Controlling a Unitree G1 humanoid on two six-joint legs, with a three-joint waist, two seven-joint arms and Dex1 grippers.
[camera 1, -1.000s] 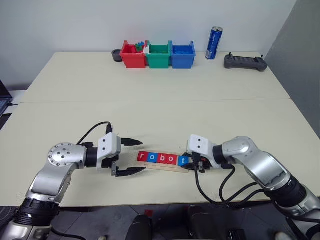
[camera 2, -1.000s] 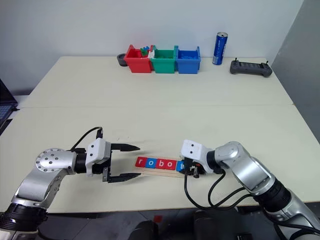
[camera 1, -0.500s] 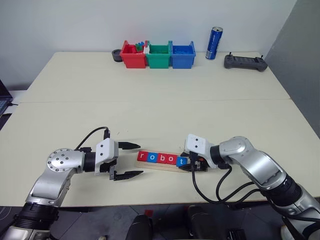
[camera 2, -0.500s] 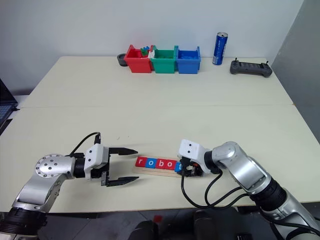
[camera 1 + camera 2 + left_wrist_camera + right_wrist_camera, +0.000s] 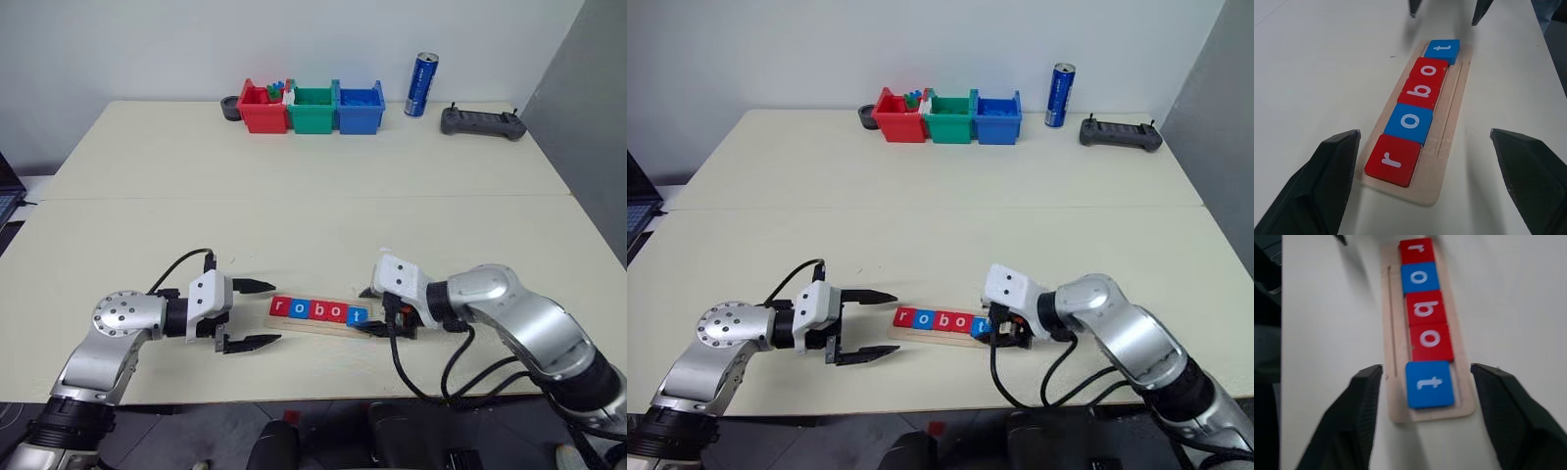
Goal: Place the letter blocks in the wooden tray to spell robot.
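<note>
- The wooden tray (image 5: 1442, 161) is seen on the counter (image 5: 323, 206) between both end effectors; the five letter blocks (image 5: 1413, 122) are laid in it, spelling r, o, b, o, t.
- The red bin (image 5: 260, 110) is seen to hold small coloured pieces; what is held by the green bin (image 5: 312, 108) and blue bin (image 5: 359, 108) cannot be made out.
- The left end effector (image 5: 253, 313) is spread wide, nothing held.
- The right end effector (image 5: 1425, 416) is parted astride the tray's end, nothing gripped.

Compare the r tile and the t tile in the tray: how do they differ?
The r tile is red; the t tile is blue. The r tile sits at the tray's end nearest the left pincer; the t tile sits at the end by the right pincer. The r tile lines up with its neighbour; the t tile looks slightly askew. Both are flat squares with white lowercase letters, lying untouched.
</note>
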